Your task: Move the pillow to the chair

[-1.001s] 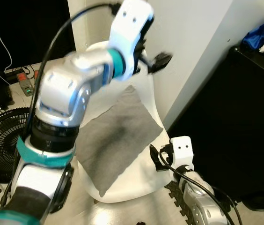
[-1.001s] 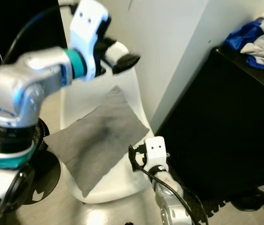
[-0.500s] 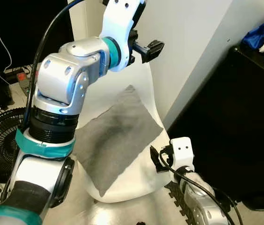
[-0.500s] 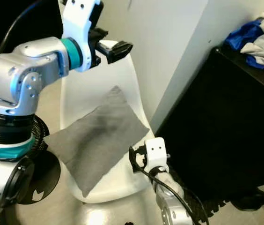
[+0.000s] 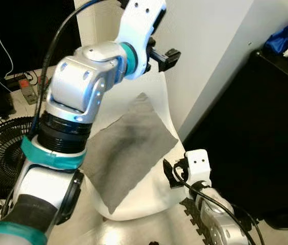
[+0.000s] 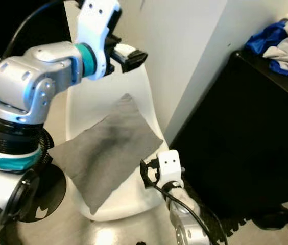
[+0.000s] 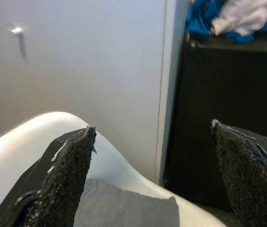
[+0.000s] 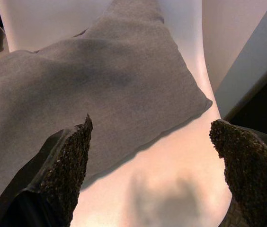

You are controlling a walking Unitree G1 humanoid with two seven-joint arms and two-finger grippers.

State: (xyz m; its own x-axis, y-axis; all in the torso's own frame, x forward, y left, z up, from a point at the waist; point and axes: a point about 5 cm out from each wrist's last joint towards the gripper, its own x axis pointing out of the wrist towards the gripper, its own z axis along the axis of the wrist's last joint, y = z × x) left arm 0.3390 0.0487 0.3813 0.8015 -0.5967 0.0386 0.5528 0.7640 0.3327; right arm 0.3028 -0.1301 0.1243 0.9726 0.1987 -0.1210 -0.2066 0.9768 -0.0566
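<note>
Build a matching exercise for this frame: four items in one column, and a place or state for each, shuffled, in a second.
Items:
1. pillow
2. left gripper
3. right gripper
4. blue and white cloth

Places or states:
A. heaped on top of the black cabinet
B. open, low beside the chair's front edge
C. lying on the white seat
D. open, raised by the top of the chair back

Pairs: 1-C, 2-D, 3-B, 4-A

pillow [image 5: 126,148]: grey fabric, square, lying flat and slightly creased | one corner points to the chair back | chair [image 5: 149,191]: white moulded shell, pillow rests on its seat
</note>
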